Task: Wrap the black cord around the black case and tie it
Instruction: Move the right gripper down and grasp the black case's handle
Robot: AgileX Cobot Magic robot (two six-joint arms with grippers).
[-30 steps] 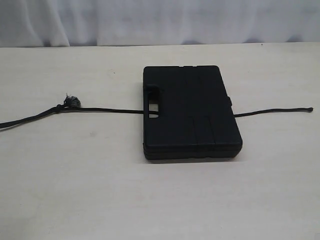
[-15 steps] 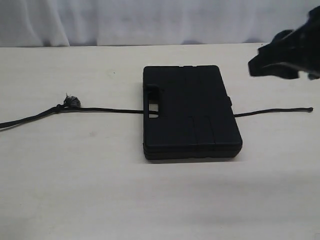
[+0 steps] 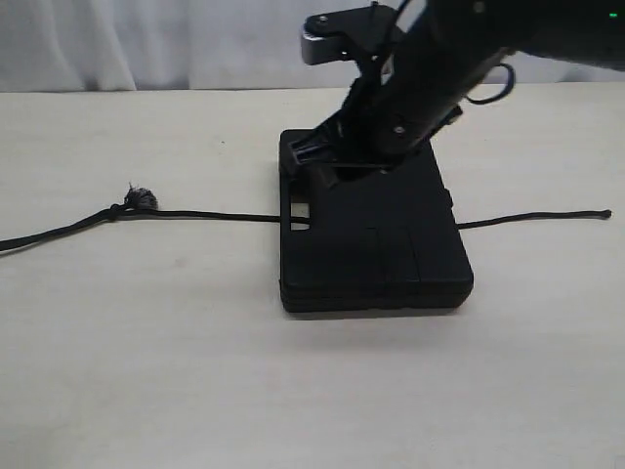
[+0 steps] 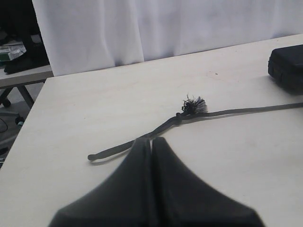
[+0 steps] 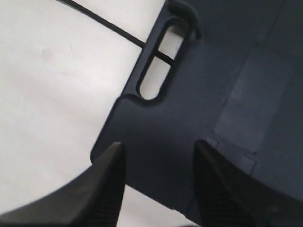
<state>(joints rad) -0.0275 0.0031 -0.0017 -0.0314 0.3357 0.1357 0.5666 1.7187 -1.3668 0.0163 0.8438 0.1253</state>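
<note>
My right arm [image 3: 439,68] slants down leftward across the middle, my right pincer [image 5: 158,146] partly open. My left pincer [image 4: 151,140] is pressed together.

Black case [image 3: 376,239], black cord [image 3: 205,215]

A black case [image 3: 391,254] lies flat on the pale counter [image 3: 146,371]. A black cord [image 3: 195,215] runs across the counter from the left, past a frayed tuft [image 3: 139,197], under the case, and emerges on the right. The right arm [image 3: 430,78] reaches down, its fingers [image 3: 314,149] over the case's far left corner.
</note>
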